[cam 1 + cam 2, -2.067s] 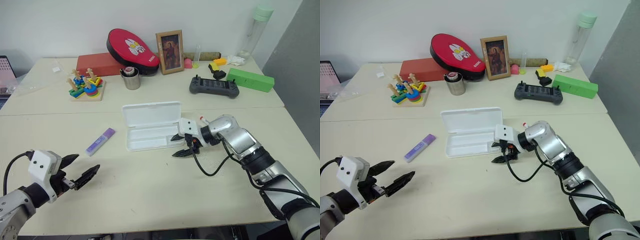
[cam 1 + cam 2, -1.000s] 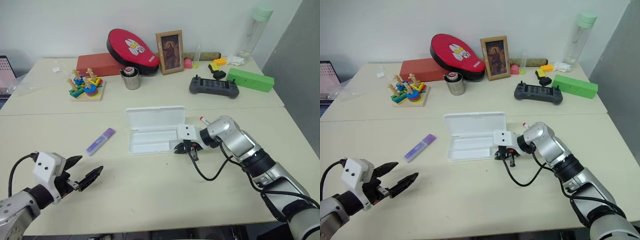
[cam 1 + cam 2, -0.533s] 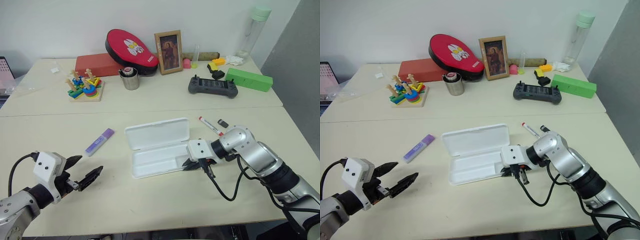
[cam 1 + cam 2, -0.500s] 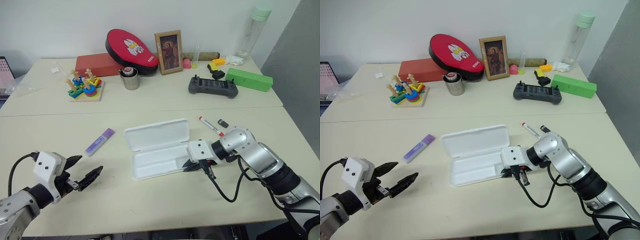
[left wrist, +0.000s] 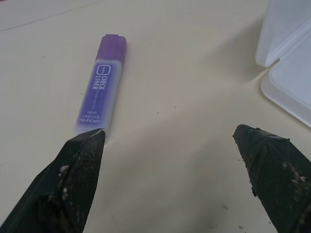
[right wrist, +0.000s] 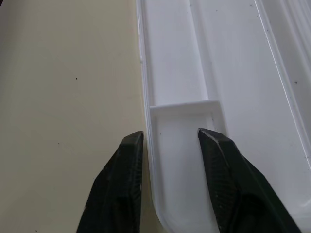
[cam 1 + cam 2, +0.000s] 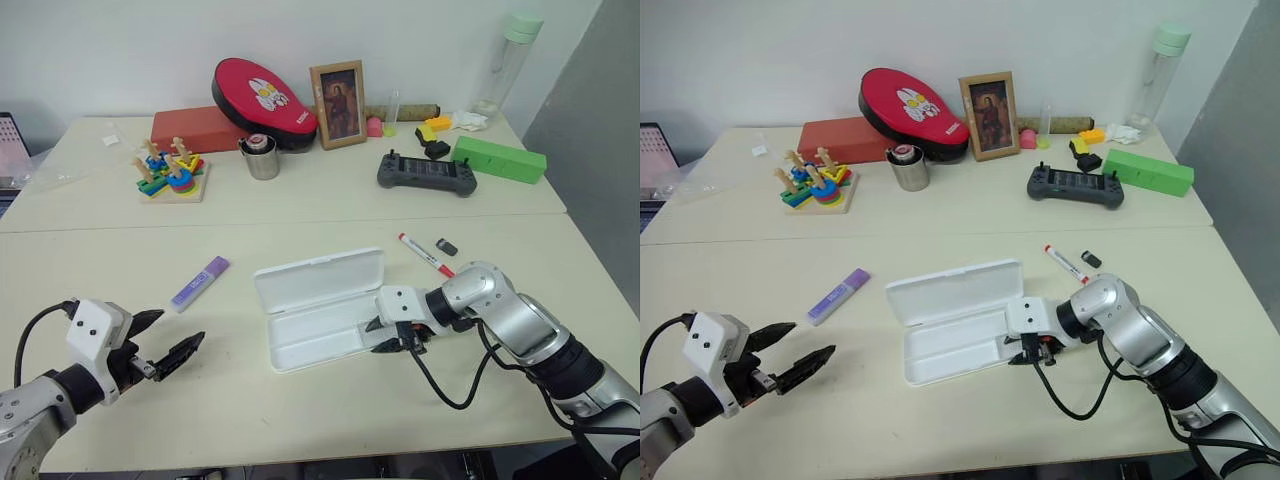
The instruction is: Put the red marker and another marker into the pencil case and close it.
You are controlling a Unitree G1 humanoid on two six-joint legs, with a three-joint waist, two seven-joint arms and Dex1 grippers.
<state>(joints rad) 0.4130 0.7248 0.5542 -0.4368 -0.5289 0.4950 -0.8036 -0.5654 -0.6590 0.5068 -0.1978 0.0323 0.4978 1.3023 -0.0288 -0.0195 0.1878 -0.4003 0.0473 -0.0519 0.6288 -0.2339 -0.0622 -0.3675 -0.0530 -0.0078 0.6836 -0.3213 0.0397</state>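
We see white pencil case (image 7: 318, 308) lying open, tray empty, mid-frame; red marker (image 7: 424, 253) upper right of it; purple highlighter (image 7: 200, 283) flat, left of centre.

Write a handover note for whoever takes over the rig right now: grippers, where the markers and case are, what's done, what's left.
Left gripper: open, empty, aimed at the purple highlighter on the table.
Right gripper: open, fingers astride the near wall of the pencil case at its right end.
Pencil case: lid open, tray empty.
Red marker: on the table beyond the right arm.
Done: nothing packed.
Left: put in both markers, close the lid.
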